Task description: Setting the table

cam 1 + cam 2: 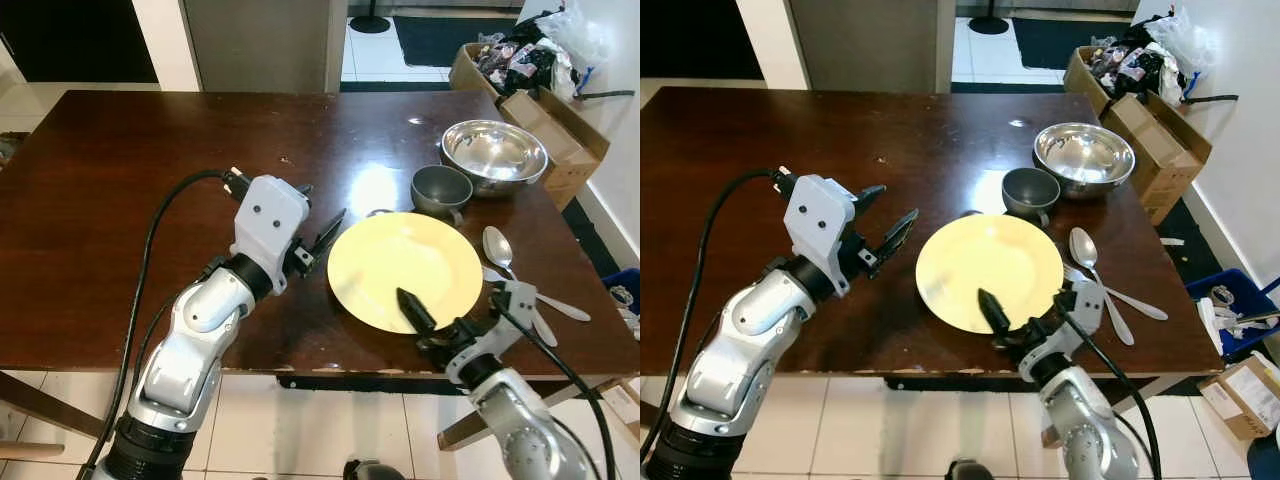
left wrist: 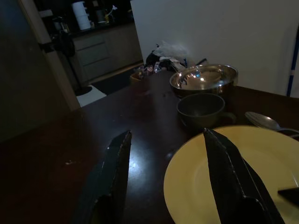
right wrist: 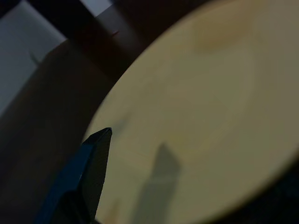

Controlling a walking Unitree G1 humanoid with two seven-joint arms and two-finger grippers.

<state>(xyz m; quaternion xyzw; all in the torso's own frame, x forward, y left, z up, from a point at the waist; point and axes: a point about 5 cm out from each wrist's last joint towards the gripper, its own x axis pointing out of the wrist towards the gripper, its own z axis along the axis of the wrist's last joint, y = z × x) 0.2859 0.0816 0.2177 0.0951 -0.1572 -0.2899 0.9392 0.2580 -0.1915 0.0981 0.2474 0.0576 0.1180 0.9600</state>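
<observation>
While the yellow plate [image 1: 405, 270] is between the right jaws near cup [image 1: 441, 188], bowl [image 1: 494, 153] and spoons [image 1: 500, 248], left jaws spread, right unclear.

A home dining area: a dark brown wooden table [image 1: 150, 200] stands on white floor tiles [image 1: 380, 50], with a round yellow plate [image 1: 400, 265], a grey cup [image 1: 441, 188] and a shiny steel bowl [image 1: 494, 152]. Beyond the table's far right corner, open cardboard boxes [image 1: 540, 120] hold household clutter. The left wrist view shows kitchen cabinets [image 2: 98, 56] beyond.

Head views bright and sharp with tabletop [image 1: 150, 180] glare; wrist views dim.
</observation>
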